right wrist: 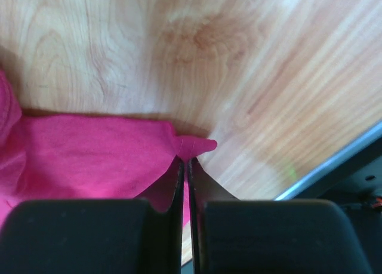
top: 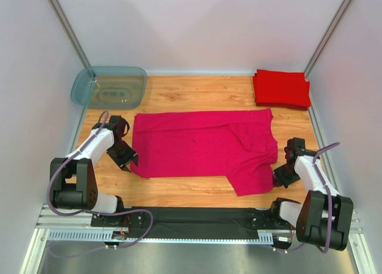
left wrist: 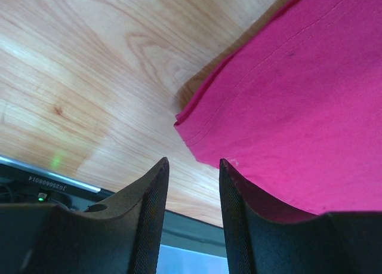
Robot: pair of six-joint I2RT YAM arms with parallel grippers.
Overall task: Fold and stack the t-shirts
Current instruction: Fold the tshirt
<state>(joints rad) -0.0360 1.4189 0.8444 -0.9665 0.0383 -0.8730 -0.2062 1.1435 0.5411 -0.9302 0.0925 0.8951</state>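
A magenta-pink t-shirt (top: 203, 147) lies spread across the middle of the table, partly folded, one flap reaching toward the near edge. My left gripper (top: 128, 162) is open at the shirt's near left corner; in the left wrist view (left wrist: 194, 166) the corner (left wrist: 197, 128) lies just past the fingertips, the cloth (left wrist: 298, 95) resting on the table below the fingers. My right gripper (top: 278, 177) is shut on the shirt's right edge; the right wrist view (right wrist: 185, 160) shows a pinched tip of cloth (right wrist: 197, 145) poking out. A stack of folded red t-shirts (top: 281, 88) lies at the far right corner.
A translucent blue-grey plastic tub (top: 110, 86) stands at the far left corner. White walls close in the left, right and back. A black rail (top: 197, 217) runs along the near edge between the arm bases.
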